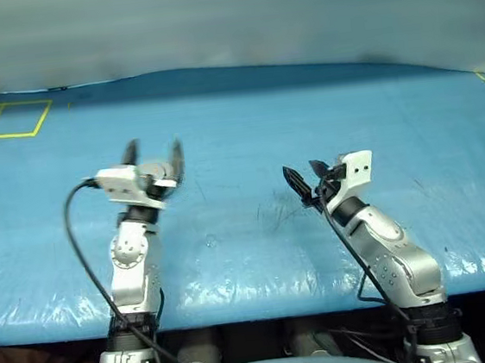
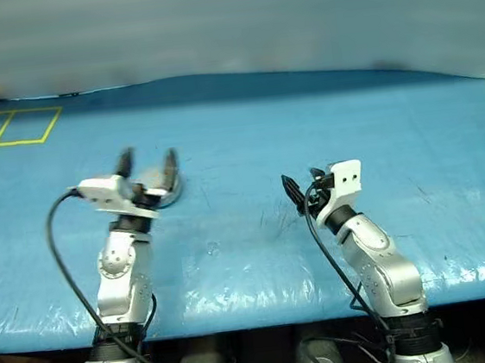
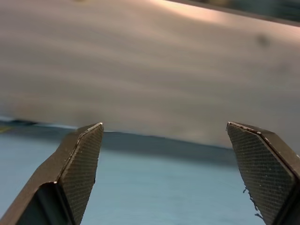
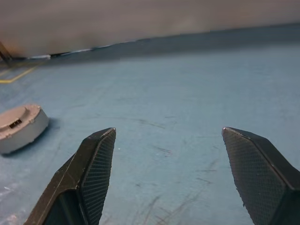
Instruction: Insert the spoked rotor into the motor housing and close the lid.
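Both my left gripper (image 1: 154, 152) and right gripper (image 1: 307, 177) hang spread apart, empty. That closed motor housing (image 4: 19, 127) looks rigid, smooth, probably slippery; I'd pinch its rim.

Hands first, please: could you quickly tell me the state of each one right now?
Left hand: open, holding nothing.
Right hand: open, holding nothing.

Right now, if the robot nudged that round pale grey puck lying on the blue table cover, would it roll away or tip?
Probably neither. The round pale grey puck lies flat and low on the blue table cover, so it should slide, not roll. Its closed, solid-looking shell suggests it is stiff, perhaps weighty.
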Robot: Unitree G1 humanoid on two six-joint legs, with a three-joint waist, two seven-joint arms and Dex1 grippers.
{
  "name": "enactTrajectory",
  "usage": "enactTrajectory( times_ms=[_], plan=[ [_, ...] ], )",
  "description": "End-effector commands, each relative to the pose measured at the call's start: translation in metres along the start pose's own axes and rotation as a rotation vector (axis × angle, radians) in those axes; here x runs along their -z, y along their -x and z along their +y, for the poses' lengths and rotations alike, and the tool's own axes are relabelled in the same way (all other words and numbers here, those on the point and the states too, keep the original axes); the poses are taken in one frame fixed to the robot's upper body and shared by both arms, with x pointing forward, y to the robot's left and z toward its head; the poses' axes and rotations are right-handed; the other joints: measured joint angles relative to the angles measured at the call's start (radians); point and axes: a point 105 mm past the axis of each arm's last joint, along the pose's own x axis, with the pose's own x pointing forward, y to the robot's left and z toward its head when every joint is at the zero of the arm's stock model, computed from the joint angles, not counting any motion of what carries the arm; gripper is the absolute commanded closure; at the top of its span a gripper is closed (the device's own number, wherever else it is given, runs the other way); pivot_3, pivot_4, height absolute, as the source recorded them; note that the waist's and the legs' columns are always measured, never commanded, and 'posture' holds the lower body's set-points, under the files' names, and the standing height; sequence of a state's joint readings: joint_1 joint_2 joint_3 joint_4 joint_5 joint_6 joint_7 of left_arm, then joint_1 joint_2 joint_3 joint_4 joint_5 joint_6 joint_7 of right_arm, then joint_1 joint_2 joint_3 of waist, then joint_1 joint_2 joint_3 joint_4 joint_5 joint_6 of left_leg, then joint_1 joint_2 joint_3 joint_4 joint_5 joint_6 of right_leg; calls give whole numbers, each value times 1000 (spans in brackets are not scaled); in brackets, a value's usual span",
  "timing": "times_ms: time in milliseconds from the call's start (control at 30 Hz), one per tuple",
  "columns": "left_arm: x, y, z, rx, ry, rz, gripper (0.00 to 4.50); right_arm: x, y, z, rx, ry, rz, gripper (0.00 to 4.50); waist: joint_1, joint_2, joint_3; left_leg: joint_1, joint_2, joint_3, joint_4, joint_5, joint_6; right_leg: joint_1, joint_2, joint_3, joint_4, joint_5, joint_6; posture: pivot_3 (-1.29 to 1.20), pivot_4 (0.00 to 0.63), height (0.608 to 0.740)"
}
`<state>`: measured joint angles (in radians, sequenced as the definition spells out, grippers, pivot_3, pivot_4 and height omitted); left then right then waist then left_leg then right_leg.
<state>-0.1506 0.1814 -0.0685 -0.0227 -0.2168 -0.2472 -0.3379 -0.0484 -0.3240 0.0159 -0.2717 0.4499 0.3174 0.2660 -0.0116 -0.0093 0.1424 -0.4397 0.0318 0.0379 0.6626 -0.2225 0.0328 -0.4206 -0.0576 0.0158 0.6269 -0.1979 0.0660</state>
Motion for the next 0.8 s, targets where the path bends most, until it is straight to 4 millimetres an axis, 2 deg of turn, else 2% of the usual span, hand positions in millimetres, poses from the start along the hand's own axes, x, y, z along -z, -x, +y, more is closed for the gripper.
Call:
enactTrajectory(
  times_ms=[33, 133, 233, 267, 333, 367, 500, 800],
  plan=[
    [19, 10, -38, 289, -121, 114, 29, -3, 11, -4, -77, 191, -3, 680, -6, 1, 0, 3, 1, 1, -1, 0, 0, 1, 0, 0, 0, -1, -1, 0, 150, 740],
    [40, 24, -54, 436, -170, 219, 29, 9, 18, -12, -119, 303, 82, 680, -9, 1, 1, 11, 5, 5, -2, 0, 0, 6, 1, 0, 1, -4, -1, 0, 150, 740],
    [44, 28, -53, 438, -170, 242, 29, 12, 21, -19, -141, 376, 116, 680, -8, 1, 1, 12, 7, 5, -2, 0, -1, 6, 2, 0, 2, -4, -2, 0, 150, 740],
    [45, 28, -51, 430, -174, 246, 7, 14, 22, -22, -141, 402, 132, 514, -7, 1, 1, 12, 7, 5, -2, 0, -1, 5, 1, 0, 2, -4, -2, 0, 150, 740],
    [46, 30, -48, 424, -197, 252, 0, 15, 23, -24, -150, 396, 140, 47, -2, 1, 1, 12, 6, 5, -2, 0, -1, 5, 1, 0, 2, -4, -2, 0, 150, 740],
    [47, 31, -48, 434, -188, 261, 0, 14, 22, -24, -151, 383, 131, 16, 0, 1, 1, 12, 6, 6, -2, 0, -1, 5, 0, 0, 2, -3, -2, 0, 150, 740],
    [48, 34, -52, 466, -161, 276, 0, 12, 17, -29, -115, 393, 114, 16, 1, 1, 1, 11, 6, 6, -2, 0, -1, 5, 0, 0, 1, -1, -6, 0, 150, 740],
    [51, 31, -46, 413, -178, 281, 0, 13, 15, -29, -89, 371, 100, 16, 3, 1, 1, 11, 5, 6, -2, 0, -1, 5, 0, 0, 1, -1, -6, 0, 150, 740]
  ],
)
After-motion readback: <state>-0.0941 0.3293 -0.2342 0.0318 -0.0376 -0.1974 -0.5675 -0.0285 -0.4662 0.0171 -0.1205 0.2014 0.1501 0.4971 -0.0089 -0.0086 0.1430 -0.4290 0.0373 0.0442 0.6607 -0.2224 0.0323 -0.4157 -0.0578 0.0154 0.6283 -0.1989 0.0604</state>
